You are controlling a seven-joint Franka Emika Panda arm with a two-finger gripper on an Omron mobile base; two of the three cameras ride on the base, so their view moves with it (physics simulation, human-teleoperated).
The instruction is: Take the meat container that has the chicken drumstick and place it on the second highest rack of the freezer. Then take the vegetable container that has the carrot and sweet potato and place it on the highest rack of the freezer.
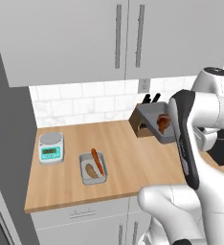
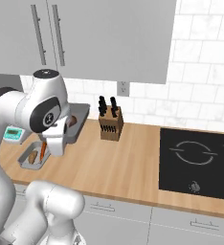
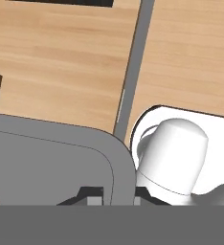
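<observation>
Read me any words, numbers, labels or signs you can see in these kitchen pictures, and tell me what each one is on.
No text can be read.
Kitchen scale: its display shows dark marks, too small and blurred to read.
Cooktop: ring markings and a small symbol near the front edge, no words.
Knife block, wall outlet, vegetable container: no labels visible.

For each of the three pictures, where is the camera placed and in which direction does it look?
Left base view: behind the arm, left; looks forward and down at the counter; arm at lower right.
Right base view: behind, right; same counter, cooktop; arm at lower left.
Hand view: on the hand, looking down along the gripper at the meat container rim.
Both base views share the vegetable container, knife block and scale.
</observation>
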